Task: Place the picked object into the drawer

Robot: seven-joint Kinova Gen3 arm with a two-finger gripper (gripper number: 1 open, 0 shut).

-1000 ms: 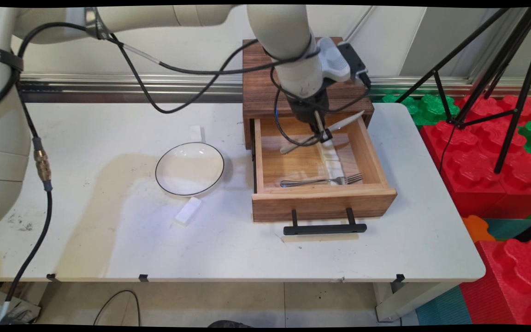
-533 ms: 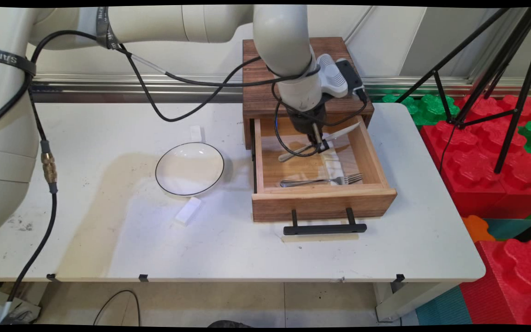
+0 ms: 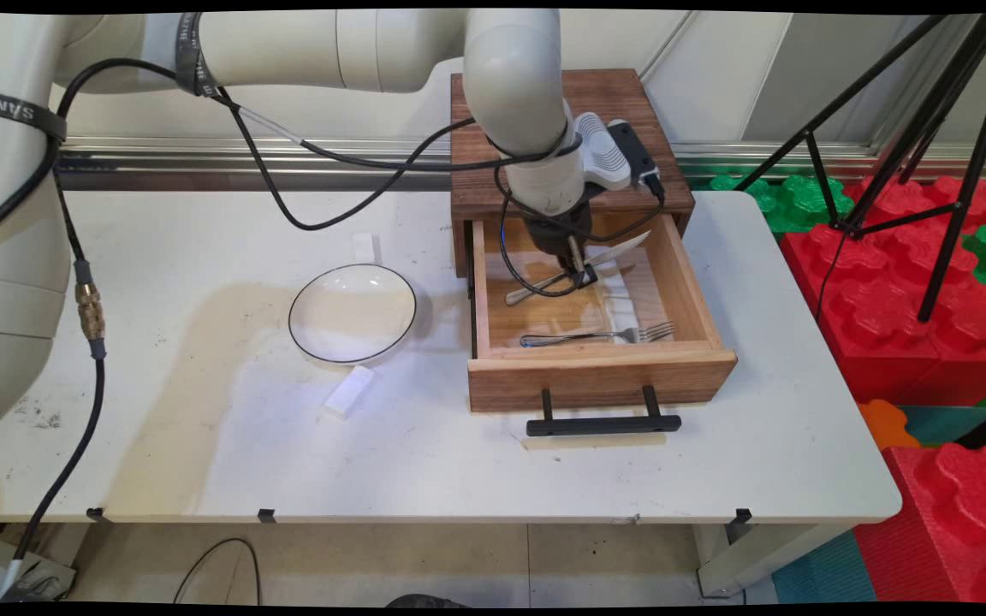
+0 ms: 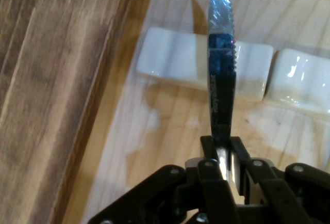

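Your black two-finger gripper [image 3: 579,275] [image 4: 223,158] is clamped on a silver serrated table knife [image 3: 612,251] [image 4: 220,69] inside the open light-wood drawer [image 3: 600,376], with a silver fork [image 3: 600,334] lying at its 6 o'clock.

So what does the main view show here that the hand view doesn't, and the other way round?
Only the main view shows the fork lying near the drawer's front, the black handle, the plate and the white block on the table. Only the hand view shows the serrated edge of the knife. Both show the claw shut on the knife inside the open wooden drawer.
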